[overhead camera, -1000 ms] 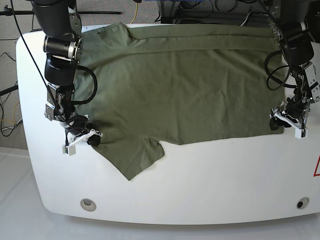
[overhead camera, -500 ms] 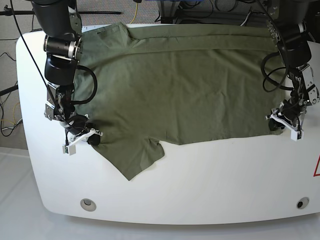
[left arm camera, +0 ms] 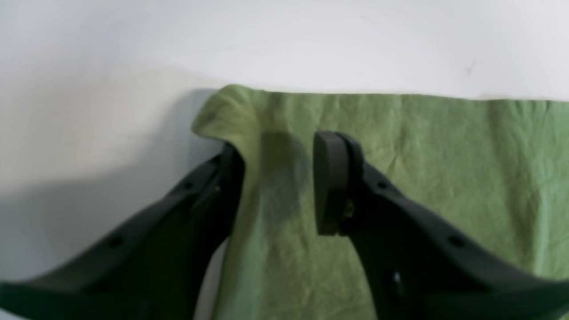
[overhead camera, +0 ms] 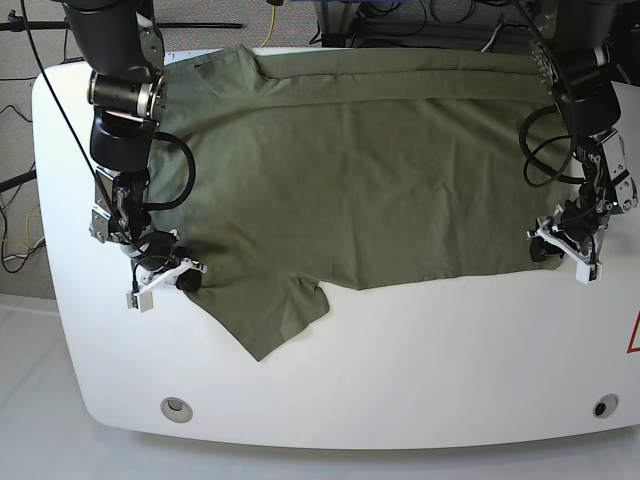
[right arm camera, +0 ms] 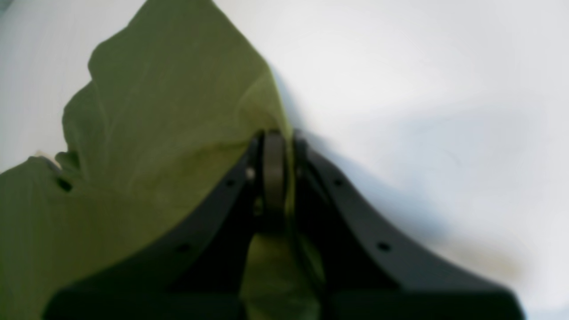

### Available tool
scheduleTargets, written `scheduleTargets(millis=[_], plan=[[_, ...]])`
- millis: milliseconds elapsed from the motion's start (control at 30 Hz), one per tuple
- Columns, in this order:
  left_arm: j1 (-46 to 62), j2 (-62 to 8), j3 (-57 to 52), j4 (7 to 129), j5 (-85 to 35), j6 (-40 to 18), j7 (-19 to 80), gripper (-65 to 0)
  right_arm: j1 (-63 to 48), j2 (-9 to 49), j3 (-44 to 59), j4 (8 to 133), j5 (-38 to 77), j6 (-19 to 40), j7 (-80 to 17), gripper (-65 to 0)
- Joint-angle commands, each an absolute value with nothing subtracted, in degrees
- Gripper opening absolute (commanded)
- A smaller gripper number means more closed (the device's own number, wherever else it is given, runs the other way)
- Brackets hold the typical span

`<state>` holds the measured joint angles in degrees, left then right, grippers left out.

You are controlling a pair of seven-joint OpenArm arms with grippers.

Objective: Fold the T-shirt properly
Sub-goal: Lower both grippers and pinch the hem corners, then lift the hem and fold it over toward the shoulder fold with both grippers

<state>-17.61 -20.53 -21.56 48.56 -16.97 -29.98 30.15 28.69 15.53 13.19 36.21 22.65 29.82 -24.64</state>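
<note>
- the table [overhead camera: 420, 360] is white with rounded corners; bare surface shows at its 6 o'clock half.
- the shirt [overhead camera: 350, 170] lies spread flat across the table's 12 o'clock half, olive green, collar toward 10 o'clock, one sleeve [overhead camera: 265, 320] jutting toward 7 o'clock.
- the right gripper [overhead camera: 165, 275] sits at the shirt's 9 o'clock edge, just above that sleeve; in the wrist view its jaws are clenched together on a fold of the cloth, which rises in a ridge ahead of them.
- the left gripper [overhead camera: 562, 250] sits at the shirt's 4 o'clock corner; in the wrist view the corner [left arm camera: 226, 111] curls up between its jaws, one finger [left arm camera: 331, 182] standing apart from the cloth with a visible gap, so whether it grips i cannot tell.
</note>
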Motion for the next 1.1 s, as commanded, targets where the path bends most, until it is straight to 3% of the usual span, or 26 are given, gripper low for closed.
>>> scheduleTargets(millis=[0, 133, 433, 700, 1067], plan=[[-17.96, -21.48, -21.51, 48.7, -15.99, -29.73, 30.88, -58.7, 30.05, 16.0, 13.08, 36.48, 22.15, 29.77, -25.2, -65.0], [-18.19, -21.5, -21.5, 48.69, -16.0, -29.64, 30.5, -64.9, 30.07, 16.02, 13.15, 36.49, 22.2, 30.0, -25.18, -65.0], [-17.97, -21.6, -21.53, 50.47, -16.79, -29.88, 30.09, -57.8, 30.15, 15.98, 13.28, 36.96, 22.07, 30.4, -25.34, -65.0], [-18.0, -21.52, -21.73, 52.7, -16.73, -30.18, 29.37, -62.7, 29.76, 15.98, 13.16, 42.08, 21.73, 30.26, -30.67, -65.0], [-16.62, -21.42, -21.79, 55.98, -17.02, -30.27, 29.91, -64.3, 28.79, 15.5, 13.35, 52.82, 21.85, 29.95, -40.94, -65.0]])
